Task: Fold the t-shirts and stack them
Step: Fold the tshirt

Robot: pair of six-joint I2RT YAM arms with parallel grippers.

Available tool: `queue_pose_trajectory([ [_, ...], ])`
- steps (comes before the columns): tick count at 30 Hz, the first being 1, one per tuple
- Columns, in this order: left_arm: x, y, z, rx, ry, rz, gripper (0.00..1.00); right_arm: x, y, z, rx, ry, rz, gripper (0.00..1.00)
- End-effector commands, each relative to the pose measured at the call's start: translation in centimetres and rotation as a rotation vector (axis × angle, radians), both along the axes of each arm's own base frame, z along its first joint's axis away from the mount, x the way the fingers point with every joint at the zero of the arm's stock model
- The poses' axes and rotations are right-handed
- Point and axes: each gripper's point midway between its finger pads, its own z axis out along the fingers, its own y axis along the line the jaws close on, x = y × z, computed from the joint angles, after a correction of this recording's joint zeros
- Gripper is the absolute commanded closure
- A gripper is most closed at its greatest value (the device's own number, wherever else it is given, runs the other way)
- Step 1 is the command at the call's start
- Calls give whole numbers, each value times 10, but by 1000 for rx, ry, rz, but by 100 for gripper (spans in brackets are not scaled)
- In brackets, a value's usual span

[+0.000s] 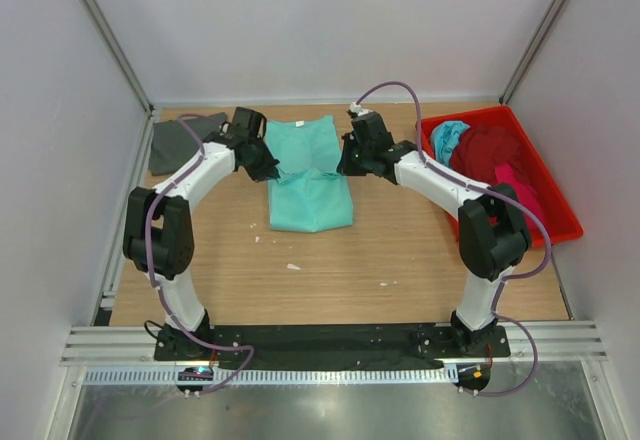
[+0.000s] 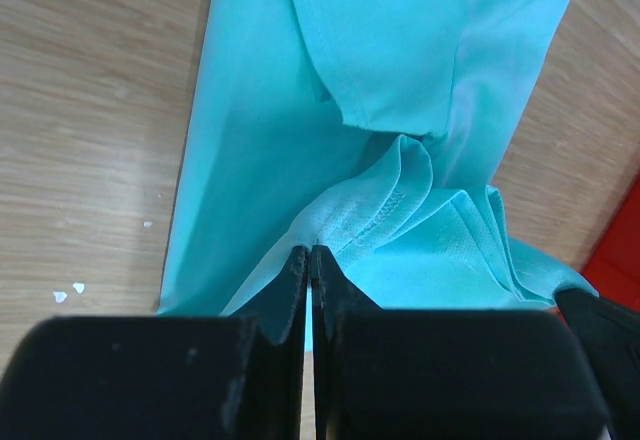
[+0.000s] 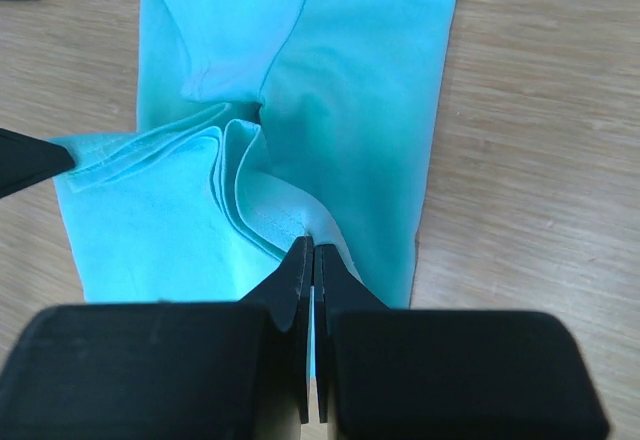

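The mint green t-shirt [image 1: 308, 175] lies in the middle of the table, folded into a long strip with its near half doubled over. My left gripper [image 1: 268, 167] is shut on the shirt's left edge; the left wrist view shows the pinched hem [image 2: 360, 215] at the fingertips. My right gripper [image 1: 346, 165] is shut on the right edge; the right wrist view shows the layered fold [image 3: 250, 200] at its tips. A dark grey t-shirt [image 1: 183, 140] lies folded at the far left. Maroon [image 1: 490, 150], pink [image 1: 518, 190] and turquoise [image 1: 448, 138] shirts lie crumpled in the red tray [image 1: 560, 222].
The red tray stands at the right side of the table, close to my right arm. Small white scraps [image 1: 292, 266] lie on the wood in front of the green shirt. Walls enclose the table on the left, right and far sides.
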Motion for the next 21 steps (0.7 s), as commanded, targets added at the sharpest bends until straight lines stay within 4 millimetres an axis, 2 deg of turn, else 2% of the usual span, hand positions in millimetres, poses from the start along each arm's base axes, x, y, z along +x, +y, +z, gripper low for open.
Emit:
queue_pose_trajectory([
  [1,16,9,2,42,-18,7,100,23,8,19,15,-72,44,99],
  [8,25,31,-6,61,-8,76,100,41,8,8,-19,-87,41,99],
  [14,41,26,-5,2,-40,73,100,52,7,3,-28,-114,44,99],
  [18,45,25,-18,-10,-13,74,100,60,6,-1,-30,-114,35,99],
  [21,53,23,-21,-21,-26,65,100,63,6,-3,-31,-115,31,99],
])
